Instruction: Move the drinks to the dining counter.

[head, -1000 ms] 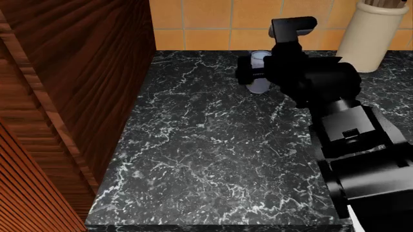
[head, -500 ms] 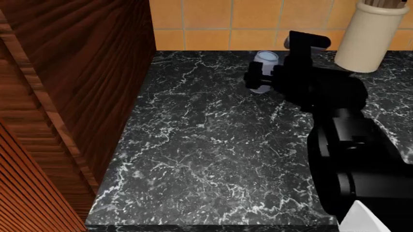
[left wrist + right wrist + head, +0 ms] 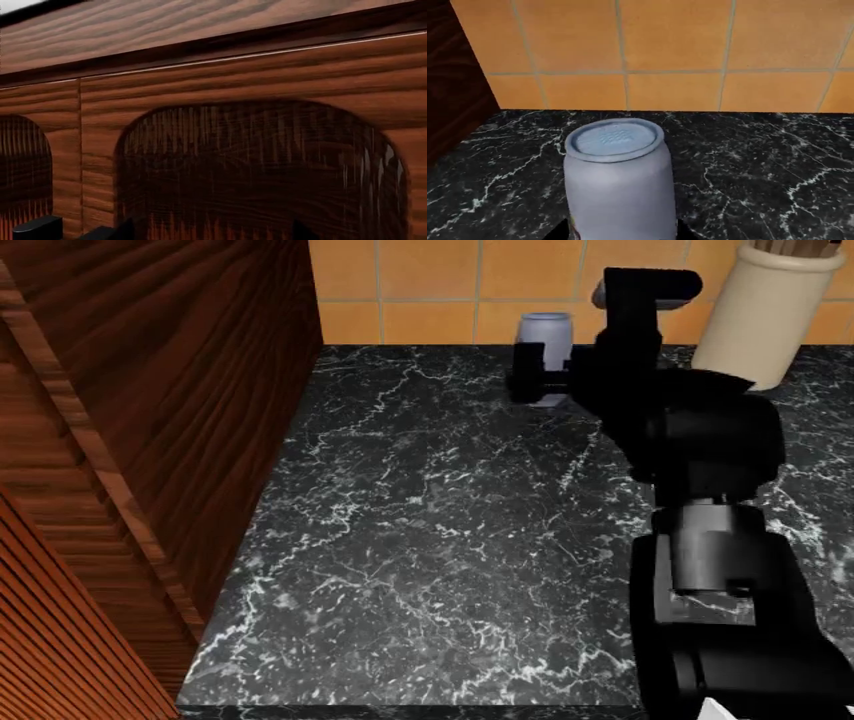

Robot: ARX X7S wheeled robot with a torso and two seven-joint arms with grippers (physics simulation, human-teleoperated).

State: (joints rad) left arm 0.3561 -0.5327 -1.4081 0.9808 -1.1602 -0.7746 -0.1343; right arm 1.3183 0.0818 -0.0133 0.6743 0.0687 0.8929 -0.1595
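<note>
A black marble counter [image 3: 427, 570] with white veins runs back to an orange tiled wall [image 3: 427, 280]. A tall dark-wood cabinet [image 3: 147, 410] stands against the counter's left edge. At the far right corner stands a beige jar [image 3: 767, 315], perhaps holding wooden utensils, though its top is cut off. The left wrist view shows arched wooden cabinet doors [image 3: 260, 170].
</note>
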